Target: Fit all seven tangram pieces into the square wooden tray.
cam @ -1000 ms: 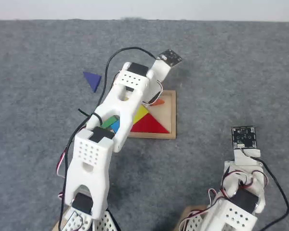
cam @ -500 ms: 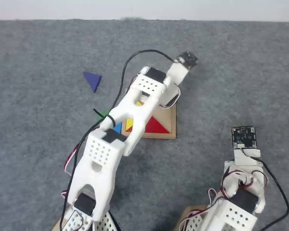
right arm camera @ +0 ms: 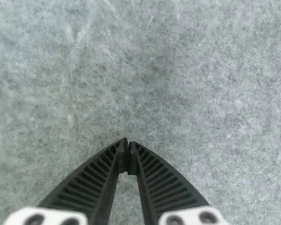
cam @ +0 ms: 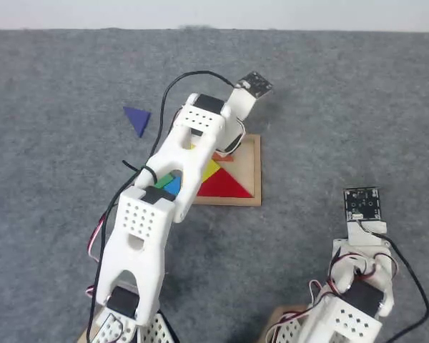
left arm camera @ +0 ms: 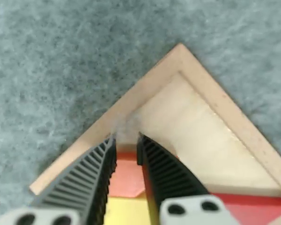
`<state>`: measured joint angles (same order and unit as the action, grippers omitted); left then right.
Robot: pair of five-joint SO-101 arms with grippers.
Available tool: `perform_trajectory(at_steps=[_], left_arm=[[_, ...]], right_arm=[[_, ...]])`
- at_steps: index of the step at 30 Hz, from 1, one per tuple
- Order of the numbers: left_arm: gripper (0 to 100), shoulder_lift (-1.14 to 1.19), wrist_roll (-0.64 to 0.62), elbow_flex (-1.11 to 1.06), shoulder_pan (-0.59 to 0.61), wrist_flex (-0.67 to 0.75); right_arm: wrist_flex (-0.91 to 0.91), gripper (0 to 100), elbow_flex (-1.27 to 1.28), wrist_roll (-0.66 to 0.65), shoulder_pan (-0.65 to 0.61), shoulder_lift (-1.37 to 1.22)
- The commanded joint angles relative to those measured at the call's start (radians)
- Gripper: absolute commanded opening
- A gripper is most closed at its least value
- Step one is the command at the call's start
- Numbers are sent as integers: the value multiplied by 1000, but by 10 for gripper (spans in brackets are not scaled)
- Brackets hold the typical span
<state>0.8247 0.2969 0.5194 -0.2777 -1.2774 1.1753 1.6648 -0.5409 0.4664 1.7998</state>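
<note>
Tray (cam: pixel 232 201) is partly filled. Red triangle (cam: pixel 225 187), yellow piece (cam: pixel 209 170) and orange piece (left arm camera: pixel 129 180) lie inside. Green piece (cam: pixel 164 179) and light blue piece (cam: pixel 173 186) peek out under my left arm (cam: pixel 139 236); can't tell if they're seated. Dark blue triangle (cam: pixel 137 120) sits out on the grey surface (cam: pixel 343 107), well apart from the tray, so it's left to do. I count six pieces. Left jaws are narrow and hold nothing, over the tray's bare corner, tips just above the orange piece's edge. Right jaws are pressed together, empty, over bare surface, well apart from the tray.
</note>
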Motion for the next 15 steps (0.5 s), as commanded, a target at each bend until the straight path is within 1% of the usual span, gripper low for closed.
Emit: perform_trajectory(at_steps=[1,6,7,9,13,15], left_arm=[[72,-77,8,56,-8,-12],[72,-206,8,61,-68,-112],[72,-235,-2,61,-69,-132],[72,-290,-63,61,-52,-161],[72,-384,-206,59,89,-219],[72,-417,-230,59,173,-255]], right_arm=[[10,9,17,-11,-10,13],[12,9,17,-11,-10,13],[12,9,17,-11,-10,13],[12,9,17,-11,-10,13],[13,9,17,-11,-10,13],[13,9,17,-11,-10,13]])
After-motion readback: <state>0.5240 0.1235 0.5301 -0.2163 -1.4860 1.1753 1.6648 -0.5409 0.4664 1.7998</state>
